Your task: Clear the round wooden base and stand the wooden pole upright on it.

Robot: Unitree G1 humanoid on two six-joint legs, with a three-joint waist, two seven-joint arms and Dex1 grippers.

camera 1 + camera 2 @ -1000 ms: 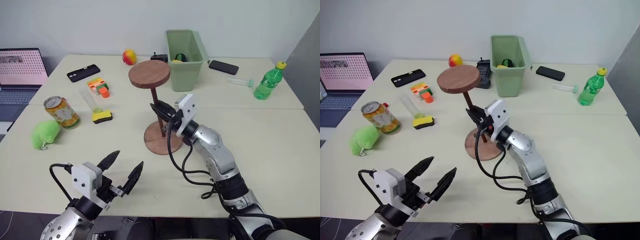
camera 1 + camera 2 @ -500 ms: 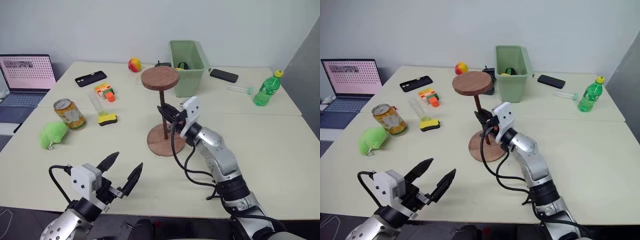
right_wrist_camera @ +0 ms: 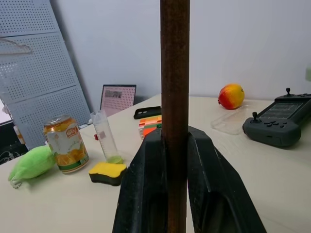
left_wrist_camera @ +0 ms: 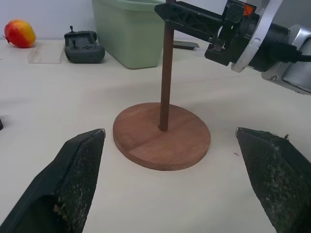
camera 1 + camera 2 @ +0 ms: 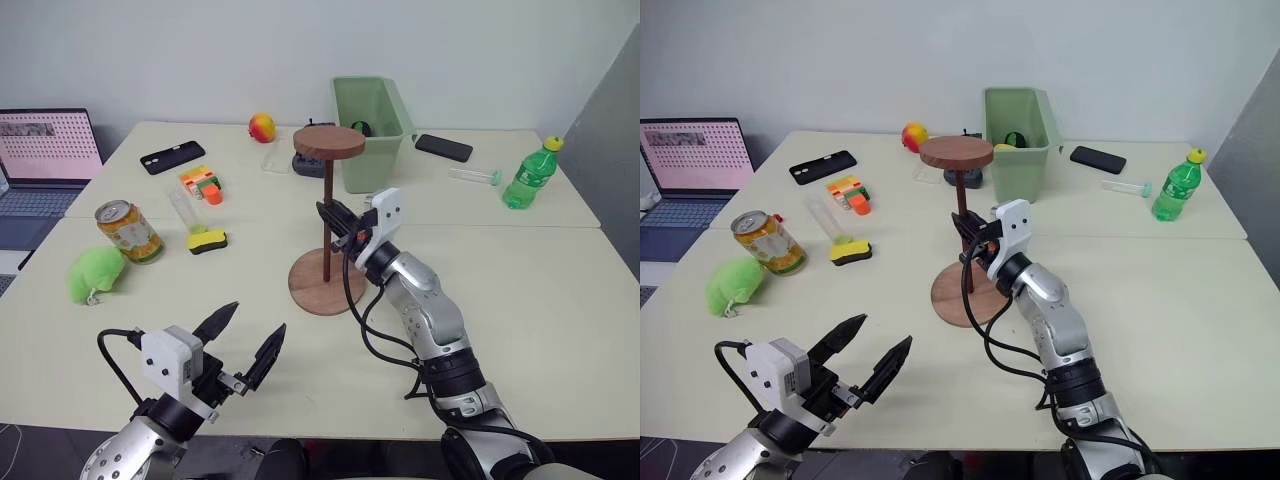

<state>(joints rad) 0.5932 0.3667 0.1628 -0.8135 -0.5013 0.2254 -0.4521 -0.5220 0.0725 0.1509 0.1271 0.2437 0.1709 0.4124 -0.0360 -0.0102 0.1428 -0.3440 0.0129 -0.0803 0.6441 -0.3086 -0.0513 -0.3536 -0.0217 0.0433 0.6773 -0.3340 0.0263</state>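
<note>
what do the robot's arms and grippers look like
Both arms are silver-grey metal with black joint sections, and loose black cables loop alongside them. Each wrist carries a white boxy housing. The left gripper and right gripper each have two black pointed fingers; in the left wrist view the fingers show a rough, grainy black surface. An orange mark sits on the right gripper's housing.
</note>
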